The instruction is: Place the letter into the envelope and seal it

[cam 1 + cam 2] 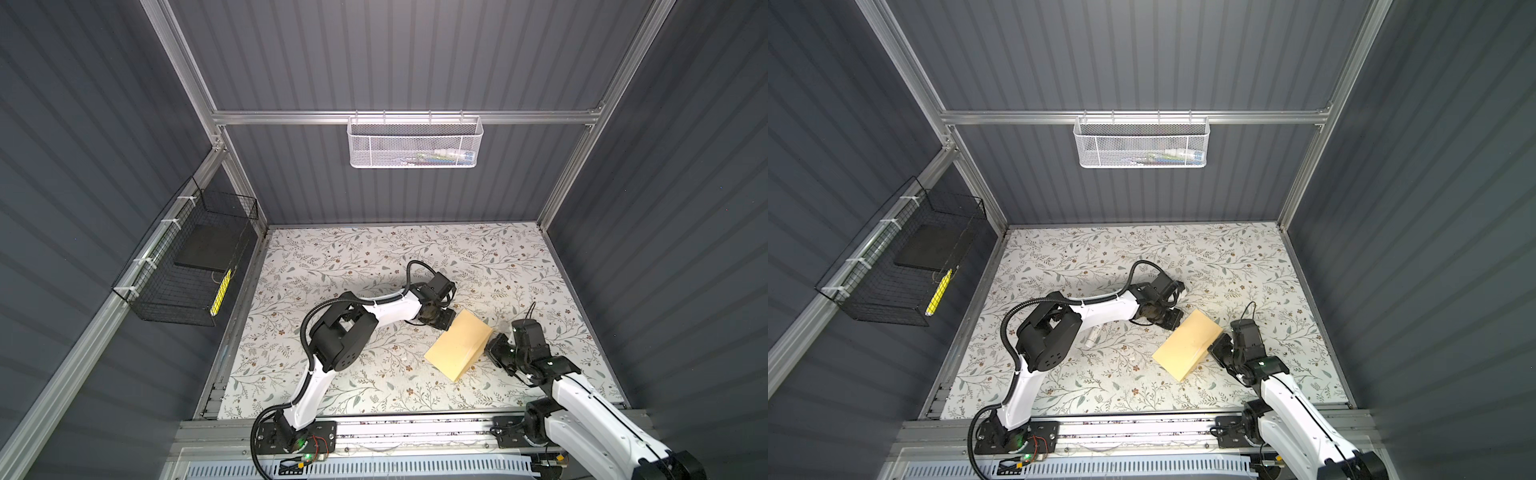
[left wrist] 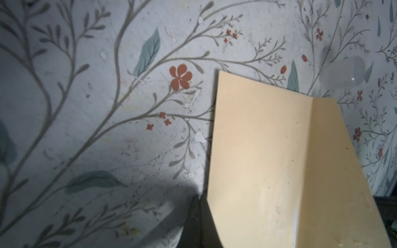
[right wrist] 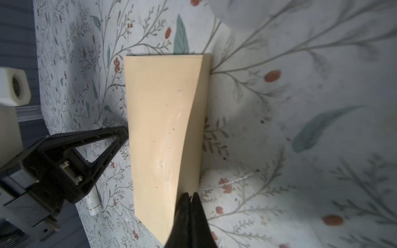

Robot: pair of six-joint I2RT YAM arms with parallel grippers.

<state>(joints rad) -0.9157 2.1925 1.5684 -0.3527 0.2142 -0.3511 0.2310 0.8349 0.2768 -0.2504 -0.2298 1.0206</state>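
Envelope (image 1: 455, 347), tan, tilted over the floral table (image 1: 332, 257), flap half open. Left tool (image 1: 446, 322) clenched on one edge; right tool (image 1: 489, 345) clenched on the opposite edge.

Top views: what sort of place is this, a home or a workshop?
Most likely a robot test booth in a lab: a left arm and a right arm bolted beside a floral table, dark panels on an aluminium frame all round, and a mesh basket hung on it.
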